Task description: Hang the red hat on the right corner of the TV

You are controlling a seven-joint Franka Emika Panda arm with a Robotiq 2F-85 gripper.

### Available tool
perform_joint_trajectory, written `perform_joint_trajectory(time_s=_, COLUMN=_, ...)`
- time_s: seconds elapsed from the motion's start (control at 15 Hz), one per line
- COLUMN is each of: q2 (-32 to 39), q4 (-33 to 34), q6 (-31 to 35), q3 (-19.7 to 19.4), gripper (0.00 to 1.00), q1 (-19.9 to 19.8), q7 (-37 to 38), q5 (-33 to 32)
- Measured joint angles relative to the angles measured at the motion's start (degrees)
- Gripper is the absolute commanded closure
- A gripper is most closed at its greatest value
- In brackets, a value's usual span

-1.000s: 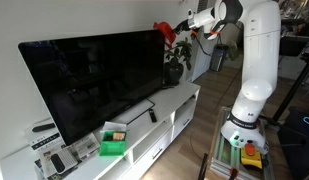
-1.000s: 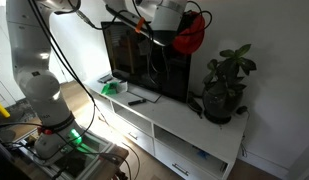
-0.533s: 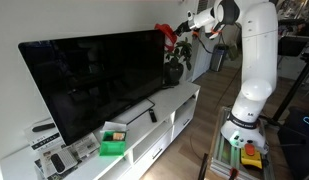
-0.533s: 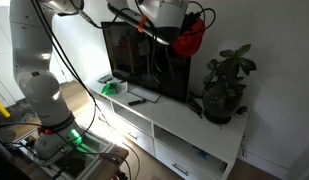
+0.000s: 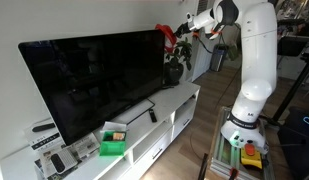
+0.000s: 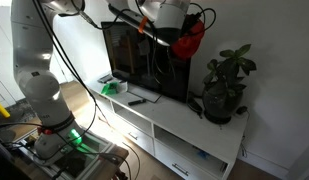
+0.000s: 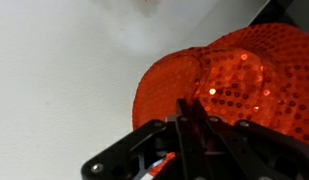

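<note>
The red hat [image 5: 168, 35] is a small sequined cap held at the TV's upper right corner; in an exterior view it [image 6: 190, 37] hangs beside the screen's top edge. In the wrist view it [image 7: 224, 85] fills the right half against the white wall. My gripper [image 5: 182, 26] [image 6: 180, 28] [image 7: 190, 125] is shut on the hat, fingers pinched together on its fabric. The TV [image 5: 94, 82] [image 6: 129, 60] is a large black flat screen on a low white stand. Whether the hat touches the corner I cannot tell.
A potted plant [image 6: 224, 85] stands on the white TV stand [image 6: 184, 125] just right of the TV, under the hat. A green box [image 5: 113, 140] and a remote [image 5: 152, 114] lie on the stand before the screen. The white wall is close behind.
The hat and gripper have crept slightly downward and toward the TV's top corner; otherwise nearly still.
</note>
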Motion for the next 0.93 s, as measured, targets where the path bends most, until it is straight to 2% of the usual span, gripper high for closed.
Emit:
perform_joint_trajectory(time_s=0.07, q2=0.2, q4=0.0, q6=0.0, q3=0.0, gripper=0.62, q1=0.0, q7=-0.2, q5=0.0)
perform_joint_trajectory(time_s=0.13, q2=0.4, q4=0.0, q6=0.0, q3=0.0, gripper=0.74, q1=0.0, q7=-0.4, q5=0.0)
perform_joint_trajectory(time_s=0.2, q2=0.6, q4=0.0, q6=0.0, q3=0.0, gripper=0.56, q1=0.0, q7=-0.6, q5=0.0)
perform_joint_trajectory(time_s=0.27, q2=0.8, q4=0.0, q6=0.0, q3=0.0, gripper=0.45, q1=0.0, q7=-0.7, q5=0.0)
perform_joint_trajectory(time_s=0.67, q2=1.4, q4=0.0, q6=0.0, q3=0.0, gripper=0.05, q1=0.0, q7=-0.9, q5=0.0)
perform_joint_trajectory(time_s=0.73, q2=1.4, q4=0.0, q6=0.0, q3=0.0, gripper=0.0, q1=0.0, q7=-0.9, q5=0.0)
perform_joint_trajectory(time_s=0.93, q2=1.5, q4=0.0, q6=0.0, q3=0.0, gripper=0.0, q1=0.0, q7=-0.9, q5=0.0)
